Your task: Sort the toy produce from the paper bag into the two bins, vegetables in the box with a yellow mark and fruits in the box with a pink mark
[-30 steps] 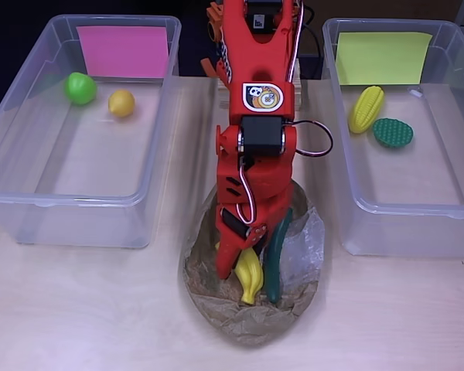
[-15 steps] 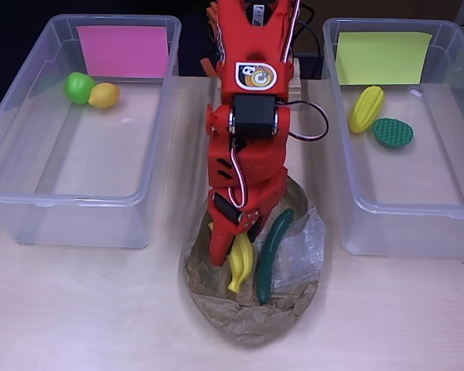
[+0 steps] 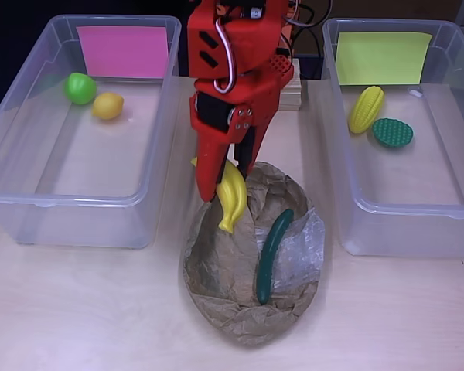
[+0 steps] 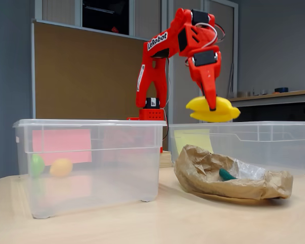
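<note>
Even, soft indoor light, faint shadows, mild glare on the table (image 3: 77, 309).

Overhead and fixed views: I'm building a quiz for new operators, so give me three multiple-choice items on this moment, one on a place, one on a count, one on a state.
1. Where is the green cucumber?
A. in the paper bag
B. in the pink-marked bin
C. on the bare table

2. How many toys lie in the yellow-marked bin?
A. none
B. two
C. four

3. What is the gripper doing?
A. open above the bag
B. shut on nothing
C. shut on the yellow banana, lifted clear of the bag

Answers: 1 A, it lies on the crumpled paper; 2 B, a yellow corn cob and a green ridged piece; 3 C, the fixed view shows the banana held in the air.
</note>
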You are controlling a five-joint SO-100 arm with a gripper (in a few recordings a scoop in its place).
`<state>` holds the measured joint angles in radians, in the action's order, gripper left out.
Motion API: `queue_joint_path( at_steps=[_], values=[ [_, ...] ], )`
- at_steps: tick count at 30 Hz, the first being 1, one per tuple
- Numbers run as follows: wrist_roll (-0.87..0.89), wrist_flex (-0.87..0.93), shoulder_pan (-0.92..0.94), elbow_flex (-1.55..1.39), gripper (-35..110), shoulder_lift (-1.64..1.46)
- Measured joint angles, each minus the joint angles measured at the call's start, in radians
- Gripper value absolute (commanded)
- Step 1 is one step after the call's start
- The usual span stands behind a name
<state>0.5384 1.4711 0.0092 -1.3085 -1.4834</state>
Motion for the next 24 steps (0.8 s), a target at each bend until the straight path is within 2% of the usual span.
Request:
queue_joint_path(
  at_steps=[4,11,16,20,24],
  values=[
    [-0.005,0.064,0.084,-0.087,21,-0.161],
    [-0.002,0.091,0.377,-0.268,20,-0.385],
    [-0.002,0.086,0.607,-0.328,21,-0.38],
    [-0.018,-0.017,0.808,-0.423,21,-0.313],
    [-0.025,-0.123,0.934,-0.466,23,-0.186]
  ],
)
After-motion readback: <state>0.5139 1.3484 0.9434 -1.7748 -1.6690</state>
